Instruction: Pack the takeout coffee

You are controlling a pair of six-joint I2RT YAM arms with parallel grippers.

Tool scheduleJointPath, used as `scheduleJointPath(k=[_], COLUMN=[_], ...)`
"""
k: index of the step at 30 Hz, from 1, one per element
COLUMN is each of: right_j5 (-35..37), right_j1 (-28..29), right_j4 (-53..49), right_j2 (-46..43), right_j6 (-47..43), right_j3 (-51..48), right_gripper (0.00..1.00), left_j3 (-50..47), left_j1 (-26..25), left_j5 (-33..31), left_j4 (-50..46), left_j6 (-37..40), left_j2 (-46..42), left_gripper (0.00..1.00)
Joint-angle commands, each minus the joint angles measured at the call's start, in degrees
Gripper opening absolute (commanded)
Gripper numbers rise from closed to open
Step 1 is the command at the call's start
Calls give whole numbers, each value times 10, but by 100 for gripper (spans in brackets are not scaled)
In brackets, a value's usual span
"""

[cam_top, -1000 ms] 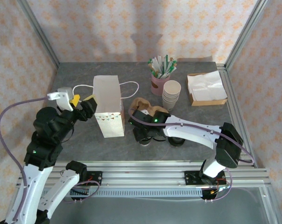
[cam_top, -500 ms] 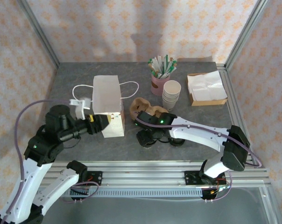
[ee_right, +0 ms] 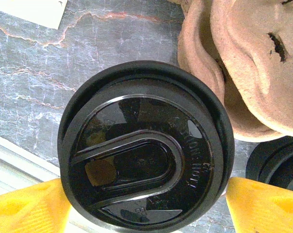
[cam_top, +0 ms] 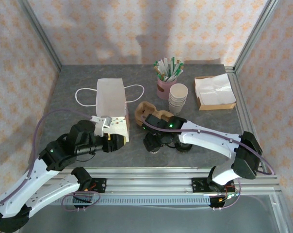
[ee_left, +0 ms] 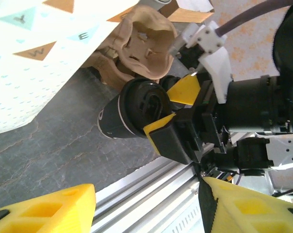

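Around takeout coffee, right fingers (wide apart)

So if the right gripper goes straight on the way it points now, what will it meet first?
Probably the black lid of the takeout coffee, centred straight ahead of the right gripper.

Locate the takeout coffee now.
Top view, table centre: takeout coffee under the right hand, between its fingers, in front of the cup carrier, right of the paper bag.

Black-lidded takeout coffee cup sits on grey marbled table, right gripper flanks its lid with yellow fingers, tan moulded-pulp cup carrier just beyond, white bunting-print paper bag alongside.
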Motion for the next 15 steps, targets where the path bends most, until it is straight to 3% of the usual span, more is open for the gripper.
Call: scheduleJointPath(k=[1, 6, 15], right_j5=[-1, -9, 1], right_j1=[-2, -3, -32], right_j4=[-16, -13, 34], right_j2=[-19, -41, -151], right_j6=[5, 22, 83], right_j3=[17, 18, -61], right_gripper=[84, 87, 84], left_j3=[-21, -57, -95], left_j1=[-13, -39, -155], left_j5=[-47, -64, -191], left_j4=[45, 84, 159], left_j6=[-35, -71, -136], left_j2=[-16, -13, 11], left_gripper=[57, 54, 54])
